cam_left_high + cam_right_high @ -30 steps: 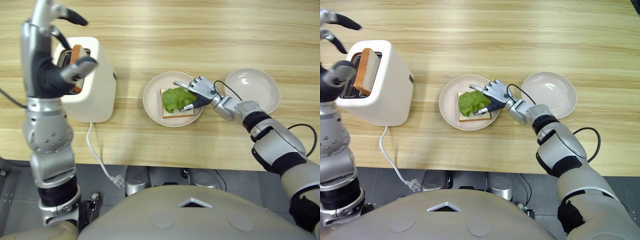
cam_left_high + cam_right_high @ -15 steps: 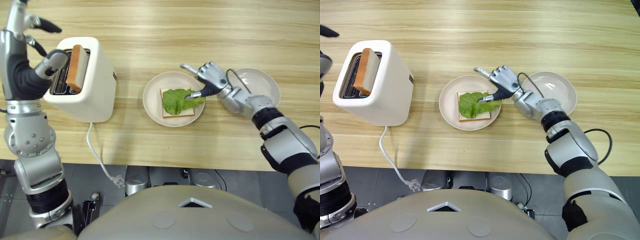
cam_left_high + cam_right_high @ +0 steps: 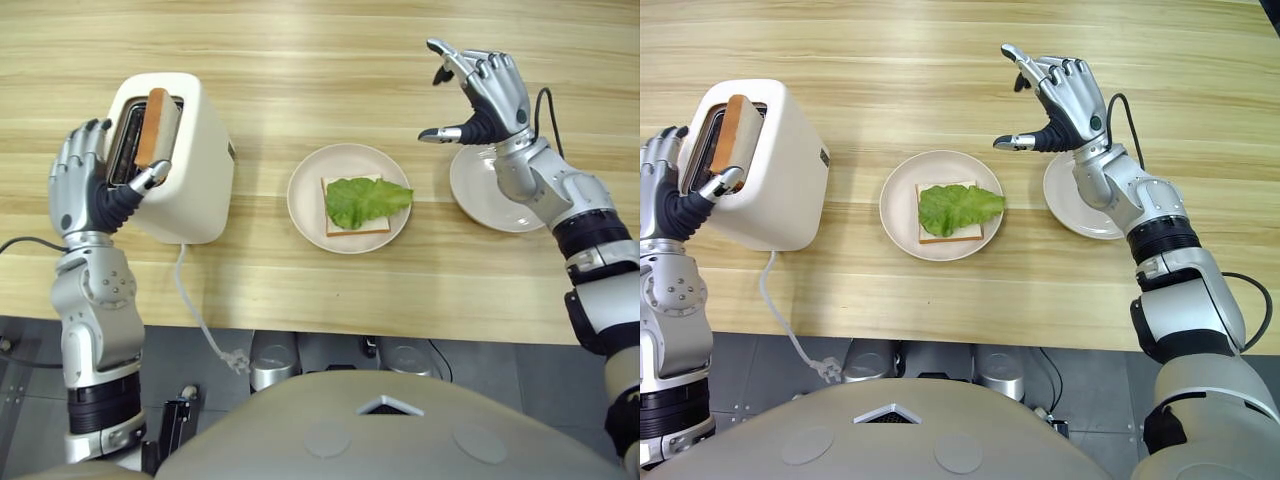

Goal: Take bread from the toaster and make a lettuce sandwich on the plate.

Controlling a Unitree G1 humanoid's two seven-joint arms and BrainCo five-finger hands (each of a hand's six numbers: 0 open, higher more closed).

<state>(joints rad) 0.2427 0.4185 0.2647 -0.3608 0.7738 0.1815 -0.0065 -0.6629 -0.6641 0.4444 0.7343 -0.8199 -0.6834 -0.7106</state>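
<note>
Green lettuce [image 3: 366, 200] covers most bread [image 3: 358, 230]

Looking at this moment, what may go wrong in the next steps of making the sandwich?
1. The left robot hand is beside the toaster, not yet on the bread slice standing in its slot. A poor pinch may drop the slice or push the toaster.
2. The lettuce overhangs the lower slice on the plate toward the right, so setting the second slice down may slide it off.
</note>
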